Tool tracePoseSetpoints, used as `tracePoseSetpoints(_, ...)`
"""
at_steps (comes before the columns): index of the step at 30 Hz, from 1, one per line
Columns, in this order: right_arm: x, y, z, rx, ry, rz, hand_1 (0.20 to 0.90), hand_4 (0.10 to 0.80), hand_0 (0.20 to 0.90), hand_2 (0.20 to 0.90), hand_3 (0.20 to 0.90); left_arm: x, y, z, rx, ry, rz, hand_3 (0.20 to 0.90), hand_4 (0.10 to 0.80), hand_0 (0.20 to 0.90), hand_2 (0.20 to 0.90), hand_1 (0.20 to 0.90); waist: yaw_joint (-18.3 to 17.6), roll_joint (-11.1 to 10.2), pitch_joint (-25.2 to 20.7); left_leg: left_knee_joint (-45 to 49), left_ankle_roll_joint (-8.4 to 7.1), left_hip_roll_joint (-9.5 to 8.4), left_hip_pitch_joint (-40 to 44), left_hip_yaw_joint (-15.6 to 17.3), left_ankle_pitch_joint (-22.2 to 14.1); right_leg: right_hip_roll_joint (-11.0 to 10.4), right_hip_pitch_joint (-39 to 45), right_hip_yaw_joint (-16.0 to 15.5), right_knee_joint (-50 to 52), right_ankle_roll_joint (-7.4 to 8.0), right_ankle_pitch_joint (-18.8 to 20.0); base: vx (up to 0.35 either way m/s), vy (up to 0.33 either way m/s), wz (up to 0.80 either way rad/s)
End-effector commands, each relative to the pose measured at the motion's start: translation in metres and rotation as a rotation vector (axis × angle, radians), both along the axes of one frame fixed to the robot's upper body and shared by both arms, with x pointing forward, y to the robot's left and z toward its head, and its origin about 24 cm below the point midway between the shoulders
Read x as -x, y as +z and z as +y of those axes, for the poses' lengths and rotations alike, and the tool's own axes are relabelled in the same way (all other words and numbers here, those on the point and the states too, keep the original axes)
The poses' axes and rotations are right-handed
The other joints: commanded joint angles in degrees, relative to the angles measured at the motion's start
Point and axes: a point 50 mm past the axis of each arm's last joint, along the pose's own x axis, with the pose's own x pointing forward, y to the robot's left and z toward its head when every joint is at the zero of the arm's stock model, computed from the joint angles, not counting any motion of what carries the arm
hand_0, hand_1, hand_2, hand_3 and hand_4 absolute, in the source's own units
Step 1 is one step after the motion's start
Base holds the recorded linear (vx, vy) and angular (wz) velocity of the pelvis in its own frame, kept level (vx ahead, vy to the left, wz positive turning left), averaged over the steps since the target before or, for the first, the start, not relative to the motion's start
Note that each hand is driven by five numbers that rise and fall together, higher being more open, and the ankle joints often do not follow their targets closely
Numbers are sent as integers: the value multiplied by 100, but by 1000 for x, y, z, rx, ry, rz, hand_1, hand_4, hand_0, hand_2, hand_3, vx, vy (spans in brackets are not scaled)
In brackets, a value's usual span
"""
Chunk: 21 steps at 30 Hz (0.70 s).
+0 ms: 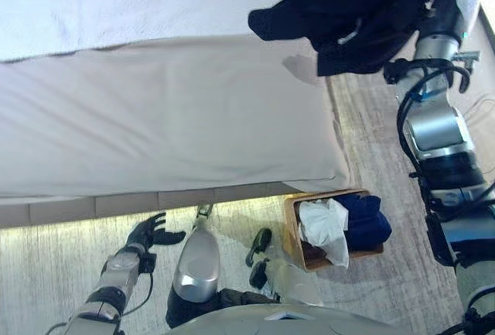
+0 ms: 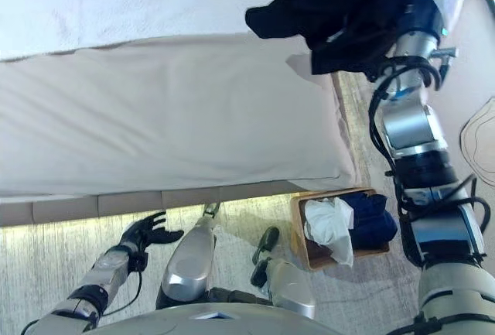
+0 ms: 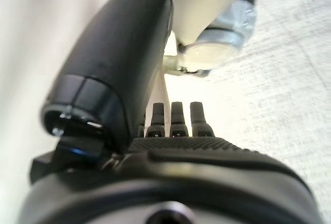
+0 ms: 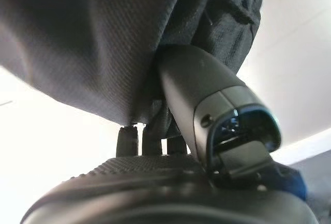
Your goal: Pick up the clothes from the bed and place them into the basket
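My right hand [image 4: 155,177] is shut on a black garment [image 1: 348,10] and holds it in the air over the right edge of the bed [image 1: 155,118]. In the right wrist view the cloth [image 4: 93,43] hangs between my thumb and fingers. A wooden basket [image 1: 288,227] stands on the floor by the bed's near right corner, below and nearer than the garment. It holds a white cloth [image 1: 325,227] and a dark blue cloth [image 1: 367,223]. My left hand [image 1: 148,232] is open and empty, low by the bed's front edge.
The bed has a beige cover and a white blanket [image 1: 116,2] across its far part. Pale textured floor [image 1: 46,273] covering runs along the bed's front and right sides. The bed's base [image 1: 77,210] shows under the cover's edge.
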Motion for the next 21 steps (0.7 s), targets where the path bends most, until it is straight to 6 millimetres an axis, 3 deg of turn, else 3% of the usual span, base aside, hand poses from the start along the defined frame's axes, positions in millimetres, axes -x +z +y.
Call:
tracePoseSetpoints(1,28,43,-14,176,-85,-221,300,100,300,300,200,53,-27,-11,-14,-74,221,900,800,900,900,900,-300,108,-1792,-283,304,-140,482,52,-725,279,-55,-43,176,-47,-140,-67,-44,-19)
tracePoseSetpoints(4,40,42,-31,176,-135,-211,300,100,300,300,200,62,-31,-12,-11,-76,271,900,800,900,900,900,-533,151,-1975,-304,232,-119,520,183,-714,317,-7,99,62,-60,-137,-85,-43,-12)
tracePoseSetpoints(9,49,14,-53,158,-195,-126,300,100,300,300,200,68,-35,-16,5,-64,299,900,800,900,900,900,-860,323,-2126,-304,165,-68,575,426,-720,344,-10,287,-35,-86,-116,-73,-45,-23)
tracePoseSetpoints(17,35,-47,-63,156,-181,201,300,100,300,300,200,60,-33,-16,2,-64,297,900,800,900,900,900,-1144,533,-2092,-304,126,-17,630,574,-716,370,-28,422,-55,-139,-111,-51,-59,-19)
tracePoseSetpoints(21,29,-95,-73,188,-201,474,300,100,300,300,200,52,-30,-16,0,-92,279,900,800,900,900,900,-1191,602,-2037,-304,126,-17,657,590,-712,372,-6,436,-102,-154,-91,-49,-80,-10)
